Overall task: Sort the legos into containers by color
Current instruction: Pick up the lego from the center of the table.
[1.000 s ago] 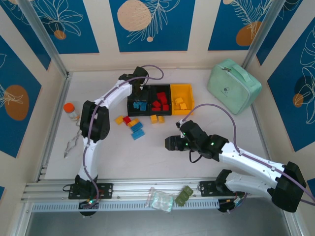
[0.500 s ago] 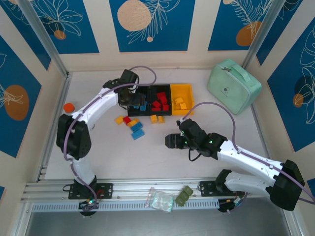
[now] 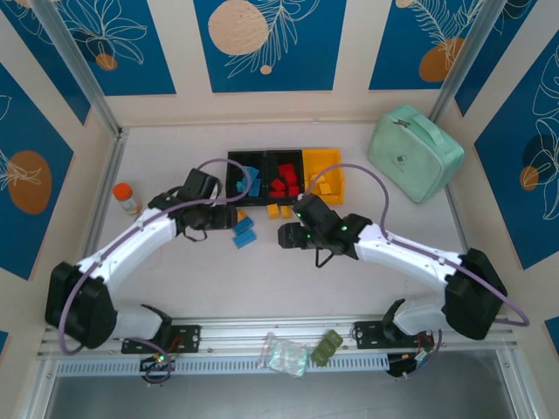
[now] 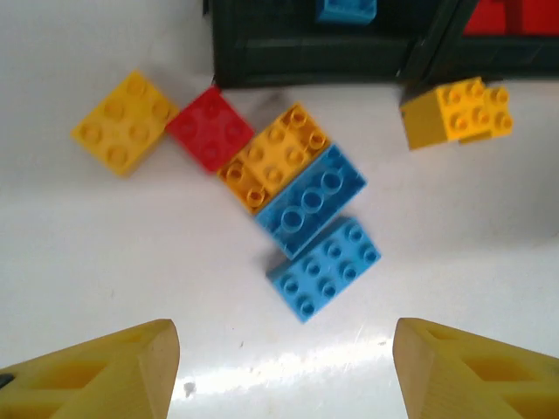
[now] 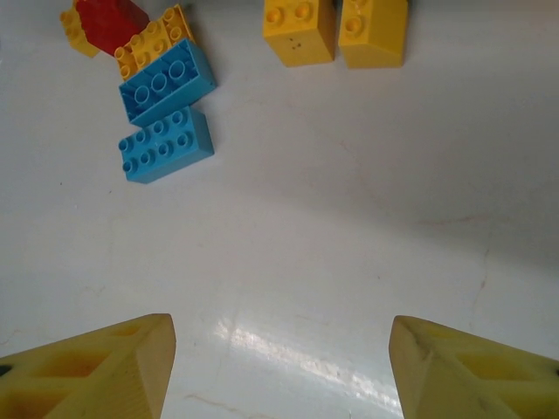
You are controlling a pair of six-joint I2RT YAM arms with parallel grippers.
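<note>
Our left tool (image 4: 281,349) and right tool (image 5: 281,349), parted and empty, crowd the same touching legos (image 4: 310,205) (blue against orange) before the containers (image 4: 306,63) near the bench's (image 3: 349,288) far edge, so we risk colliding or grabbing two colours.

The smooth counter (image 3: 262,279) is plain white. On it, two plastic bricks (image 4: 310,202) are bright blue, one small brick (image 4: 210,127) is red, and the studded bricks beside them (image 4: 273,157) are orange-yellow. Two joined plastic bins (image 3: 265,154) are black and the third bin (image 3: 334,157) is yellow. The soft case (image 3: 414,150) is mint green, the small bottle (image 3: 125,194) is orange-capped, and the wall panels (image 3: 262,44) are deep blue with peach discs and white leaf outlines.
</note>
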